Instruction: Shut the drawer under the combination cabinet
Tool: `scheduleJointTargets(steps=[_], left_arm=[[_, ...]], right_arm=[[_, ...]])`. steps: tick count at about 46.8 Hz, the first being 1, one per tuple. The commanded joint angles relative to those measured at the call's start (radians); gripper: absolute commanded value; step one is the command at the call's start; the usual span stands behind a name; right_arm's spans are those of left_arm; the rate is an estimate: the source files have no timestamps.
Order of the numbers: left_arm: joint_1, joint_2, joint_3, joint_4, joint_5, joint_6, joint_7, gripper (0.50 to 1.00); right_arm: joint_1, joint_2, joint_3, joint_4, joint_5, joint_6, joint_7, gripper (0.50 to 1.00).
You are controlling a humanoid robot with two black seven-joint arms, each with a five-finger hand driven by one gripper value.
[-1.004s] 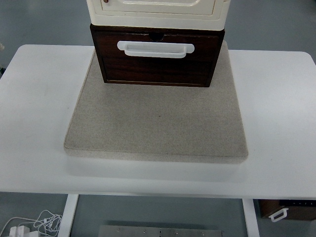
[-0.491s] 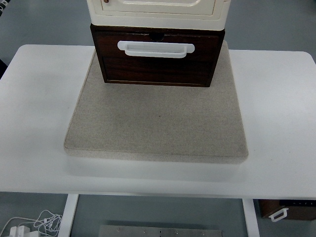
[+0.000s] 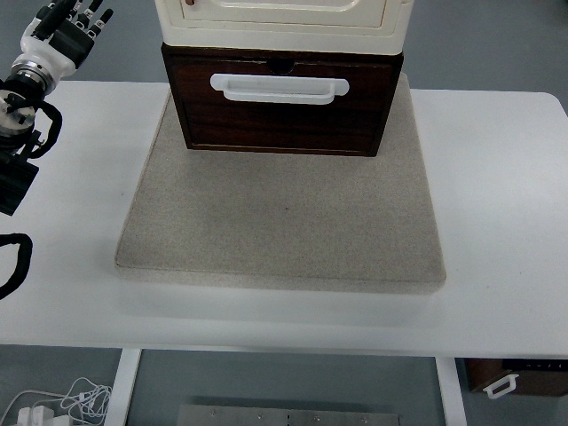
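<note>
- Table [image 3: 497,177]: white top, spanning the width of the head view; the near edge runs across the lower part of the picture, with the floor visible below it.
- Mat [image 3: 284,222]: grey-beige, square, lying flat on the table's middle; its near edge stops short of the table's near edge.
- Combination cabinet [image 3: 284,22]: cream upper unit at top centre, cut off by the picture's top edge, seated on the dark wooden base that holds the drawer.
- Drawer [image 3: 284,120]: dark brown wood, directly under the cream unit, resting on the far part of the mat. Its front sits within the dark wooden frame (not visibly pulled out, so it looks closed).
- Drawer handle [image 3: 280,89]: white bar, horizontal, across the upper half of the drawer front; nothing touches it.
- Left hand [image 3: 67,31]: at the top left corner, above the table's far left edge, well apart from the drawer. Fingers extended and loosely spread, pointing away toward the top; they hold nothing.
- Left arm [image 3: 18,124]: black, jointed, entering from the left edge and reaching up along it to the hand.
- Cables [image 3: 62,404]: white, loosely bundled on the floor at lower left, below the table.
- Small dark box [image 3: 515,377]: brown with a white handle, on the floor at lower right (partly cut off by the table edge).
</note>
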Motion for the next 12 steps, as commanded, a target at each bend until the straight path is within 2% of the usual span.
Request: scheduleJointTargets(steps=[1, 12], left_arm=[[0.0, -0.01, -0.001, 0.001, -0.017, 0.001, -0.013, 1.0], [0.002, -0.013, 0.002, 0.036, -0.1, 0.0, -0.02, 1.0]], right_arm=[[-0.001, 0.0, 0.003, 0.001, 0.0, 0.001, -0.001, 0.952], [0.001, 0.0, 0.006, 0.0, 0.003, 0.003, -0.001, 0.952]])
